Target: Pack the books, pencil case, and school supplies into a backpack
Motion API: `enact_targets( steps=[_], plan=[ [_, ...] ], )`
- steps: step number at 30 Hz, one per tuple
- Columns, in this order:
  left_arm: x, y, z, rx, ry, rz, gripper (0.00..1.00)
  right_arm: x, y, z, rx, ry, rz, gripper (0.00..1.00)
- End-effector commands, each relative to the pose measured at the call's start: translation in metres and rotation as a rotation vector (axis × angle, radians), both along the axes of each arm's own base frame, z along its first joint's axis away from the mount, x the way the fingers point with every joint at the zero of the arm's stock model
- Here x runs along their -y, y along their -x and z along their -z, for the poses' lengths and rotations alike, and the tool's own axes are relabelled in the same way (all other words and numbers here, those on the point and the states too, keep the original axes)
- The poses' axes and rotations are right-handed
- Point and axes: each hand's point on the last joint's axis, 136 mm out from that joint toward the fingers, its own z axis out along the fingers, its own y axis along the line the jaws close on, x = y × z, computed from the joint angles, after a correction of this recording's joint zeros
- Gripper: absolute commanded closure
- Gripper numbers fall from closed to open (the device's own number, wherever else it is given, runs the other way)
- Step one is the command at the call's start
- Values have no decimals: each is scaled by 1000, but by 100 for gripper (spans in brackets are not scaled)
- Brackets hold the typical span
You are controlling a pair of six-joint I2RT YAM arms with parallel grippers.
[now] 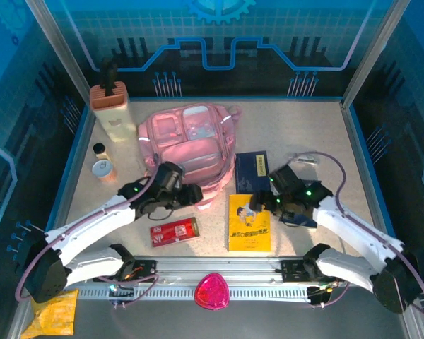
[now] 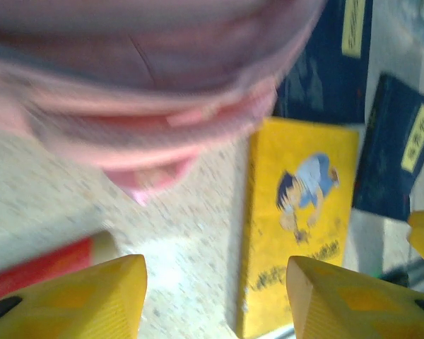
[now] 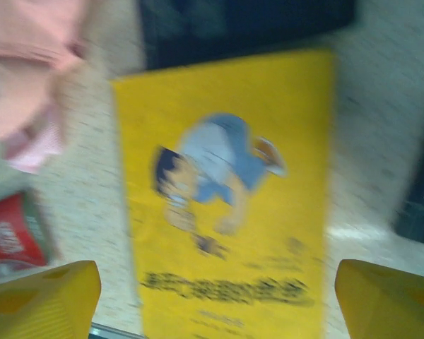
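Three books lie flat on the table, none packed yet. The yellow cartoon-cover book is nearest the arms. A navy book with gold lettering lies just behind it, beside the backpack. A second navy book sits to the right, partly under the right arm in the top view.

The pink backpack lies mid-table with its clear front pockets up; we can't tell if the main zip is open. The red pencil case sits near the table's front edge, left of the yellow book and apart from it. A small pale oblong item lies beyond the right arm.

The left fingers are spread, gripping nothing, over bare table at the backpack's near edge. We judge they're heading for the yellow book's left edge, to take it together with the right fingers. The right fingers are wide apart and empty above the yellow book, so we'd guess that goes in first. Both wrist views are blurred.
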Motion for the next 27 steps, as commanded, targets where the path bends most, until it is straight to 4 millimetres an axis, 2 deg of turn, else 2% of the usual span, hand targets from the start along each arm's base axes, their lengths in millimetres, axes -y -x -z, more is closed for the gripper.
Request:
enact_targets(
  steps=[1, 4, 8, 14, 20, 23, 27],
  plan=[
    [34, 16, 16, -92, 64, -28, 47, 31, 34, 25, -109, 51, 74, 19],
    [61, 27, 25, -95, 54, 14, 47, 34, 48, 38, -138, 28, 78, 23],
    [89, 37, 45, -144, 26, 58, 48, 25, 53, 53, -158, -22, 45, 28],
    [113, 36, 72, -178, 0, 71, 50, 7, 52, 69, -187, -95, -5, 30],
    [122, 34, 92, -200, -9, 82, 53, -7, 54, 78, -199, -153, -54, 41],
    [126, 36, 100, -218, -27, 99, 55, -5, 58, 85, -228, -129, -62, 41],
    [125, 38, 109, -229, -54, 103, 58, -16, 56, 79, -214, -184, -94, 45]
  ],
)
